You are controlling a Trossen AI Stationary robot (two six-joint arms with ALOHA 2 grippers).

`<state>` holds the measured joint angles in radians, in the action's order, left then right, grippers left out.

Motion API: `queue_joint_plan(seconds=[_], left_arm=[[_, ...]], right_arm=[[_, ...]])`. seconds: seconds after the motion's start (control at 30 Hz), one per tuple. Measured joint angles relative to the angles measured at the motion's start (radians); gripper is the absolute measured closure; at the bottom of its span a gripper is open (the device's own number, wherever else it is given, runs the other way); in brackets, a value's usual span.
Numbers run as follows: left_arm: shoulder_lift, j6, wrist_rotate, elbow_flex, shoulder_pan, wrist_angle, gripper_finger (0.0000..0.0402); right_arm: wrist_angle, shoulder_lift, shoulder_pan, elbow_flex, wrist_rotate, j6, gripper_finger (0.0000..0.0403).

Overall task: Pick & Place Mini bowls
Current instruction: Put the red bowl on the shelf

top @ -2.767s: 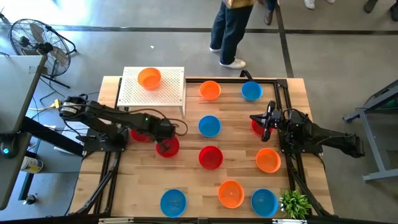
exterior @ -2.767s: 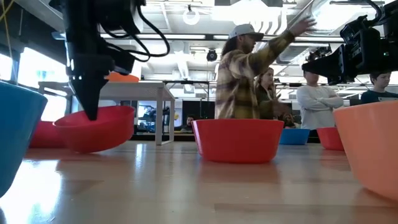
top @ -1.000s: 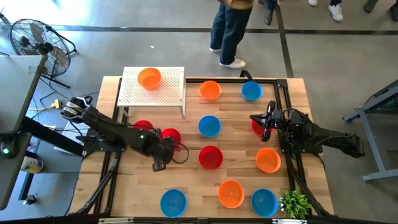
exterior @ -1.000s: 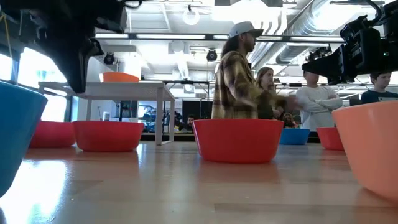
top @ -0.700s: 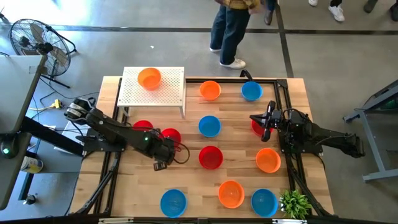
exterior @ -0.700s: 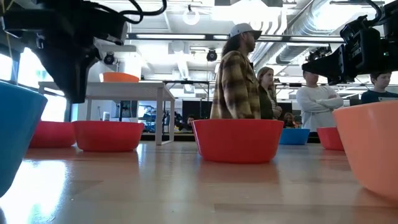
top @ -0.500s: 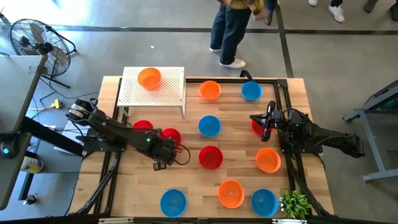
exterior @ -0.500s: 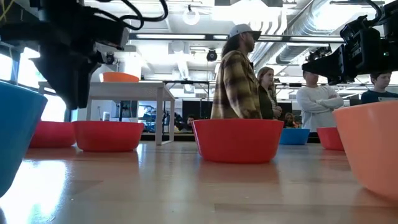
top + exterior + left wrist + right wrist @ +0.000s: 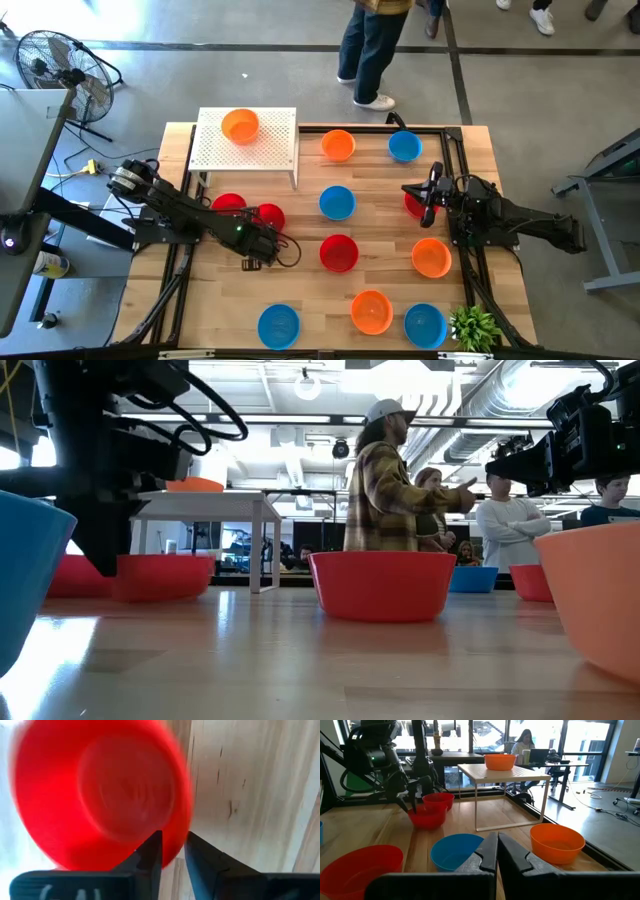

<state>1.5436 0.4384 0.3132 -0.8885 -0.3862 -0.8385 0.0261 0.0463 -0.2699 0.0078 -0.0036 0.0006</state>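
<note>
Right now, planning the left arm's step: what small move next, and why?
Probably close the left gripper on the near red bowl's rim and lift the bowl. Its jaws are already closing on the near red bowl, beside the far red bowl. The right gripper waits, shut, at the table's right.

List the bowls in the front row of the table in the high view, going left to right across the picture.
Blue bowl → orange bowl → second blue bowl, which sits just left of the small green plant at the table's corner.
</note>
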Motion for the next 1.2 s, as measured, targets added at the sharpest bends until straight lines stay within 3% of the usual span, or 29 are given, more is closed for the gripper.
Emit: queue_joint_plan(seconds=[0.3, 0.7, 0.83, 1.2], left_arm=[[0.000, -0.076, 0.026, -0.054, 0.000, -0.050, 0.0395], [-0.047, -0.017, 0.126, -0.410, 0.010, -0.445, 0.0399], [-0.086, 0.078, 0.148, -0.525, 0.070, -0.591, 0.0400], [-0.222, 0.108, 0.151, -0.687, 0.383, -0.710, 0.0401]], right_arm=[[0.000, 0.000, 0.000, 0.000, 0.000, 0.000, 0.0402], [0.000, 0.000, 0.000, 0.000, 0.000, 0.000, 0.0402], [0.000, 0.000, 0.000, 0.000, 0.000, 0.000, 0.0402], [0.000, 0.000, 0.000, 0.000, 0.000, 0.000, 0.0402]])
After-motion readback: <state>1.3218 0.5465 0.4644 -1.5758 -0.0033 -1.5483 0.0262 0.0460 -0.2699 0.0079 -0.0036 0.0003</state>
